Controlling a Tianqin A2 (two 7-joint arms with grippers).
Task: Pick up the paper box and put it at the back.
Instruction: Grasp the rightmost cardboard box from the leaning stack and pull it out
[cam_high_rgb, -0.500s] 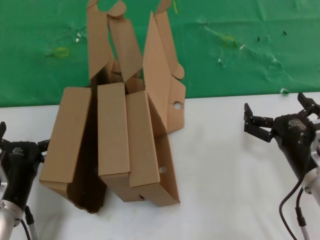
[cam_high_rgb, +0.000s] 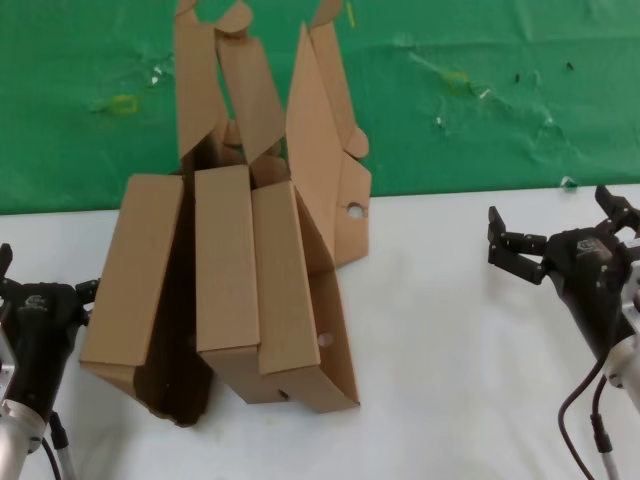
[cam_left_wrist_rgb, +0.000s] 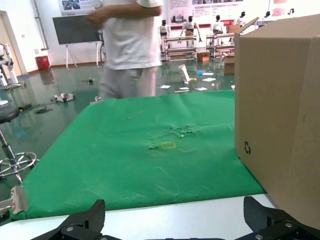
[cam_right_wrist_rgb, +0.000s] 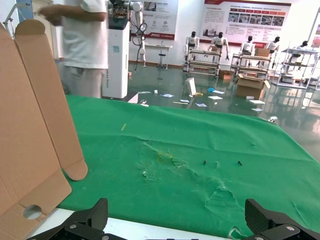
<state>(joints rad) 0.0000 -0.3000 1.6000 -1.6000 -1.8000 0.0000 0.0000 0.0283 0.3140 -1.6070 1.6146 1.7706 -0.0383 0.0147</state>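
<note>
Jaws wide beside brown paper box (cam_high_rgb: 300, 290)

Robot lab: humanoid robots (cam_right_wrist_rgb: 220, 42), wall posters (cam_right_wrist_rgb: 245, 15)

Two other cardboard boxes (cam_high_rgb: 165, 280) on white tabletop (cam_high_rgb: 440, 340); person (cam_left_wrist_rgb: 127, 50) standing beyond.

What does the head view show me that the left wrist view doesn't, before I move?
Only the head view shows all three cardboard boxes together, the paper box with its lid raised, the right tool open over the white tabletop, and the left tool near the boxes. Only the wrist views show a person in a white shirt beyond the cloth. Both show the green cloth and a brown box wall.
</note>
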